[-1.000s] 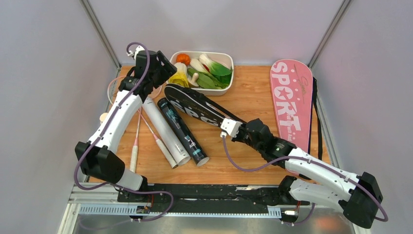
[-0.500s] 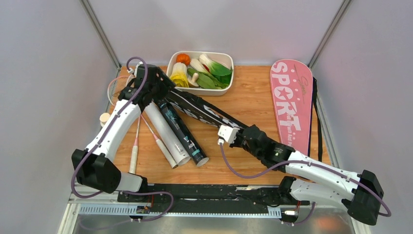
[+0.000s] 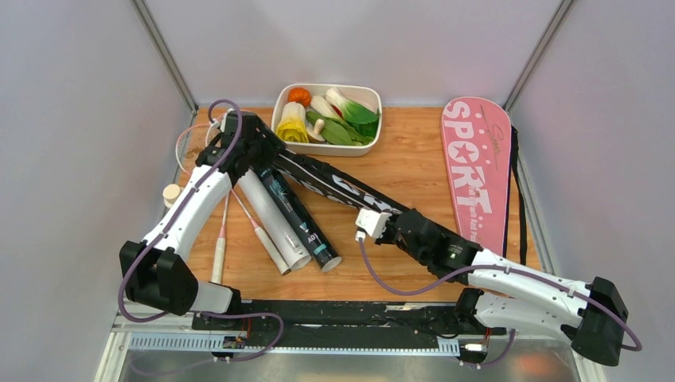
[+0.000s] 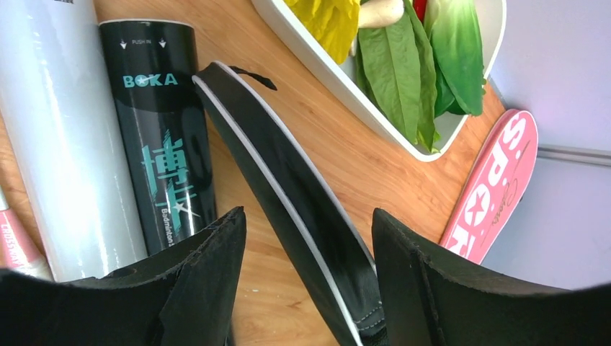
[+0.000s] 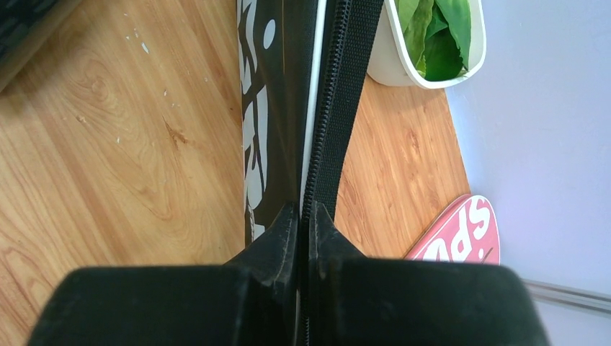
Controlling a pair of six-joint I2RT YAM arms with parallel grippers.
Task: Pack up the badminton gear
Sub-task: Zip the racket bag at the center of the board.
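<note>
The black racquet cover [image 3: 334, 185] stands tilted on its edge across the middle of the table. My right gripper [image 3: 374, 212] is shut on its zipper edge [image 5: 306, 216] at the near end. Over its far end my left gripper [image 3: 263, 151] is open, and the cover's rim [image 4: 288, 187] passes between the fingers [image 4: 209, 267] without being clamped. A white tube [image 3: 267, 211] and a black tube [image 3: 298, 211] lie side by side left of the cover. Thin racquets [image 3: 223, 227] lie under my left arm. The pink SPORT cover [image 3: 476, 171] lies flat at the right.
A white tray [image 3: 328, 87] of toy vegetables sits at the back, close behind my left gripper. A small bottle with a cream cap [image 3: 170, 192] stands at the table's left edge. Grey walls enclose the table on three sides.
My left gripper has come down from beside the tray onto the black cover's far end and narrowed a little. The cover has tipped up onto its edge. My right arm shifted slightly.
</note>
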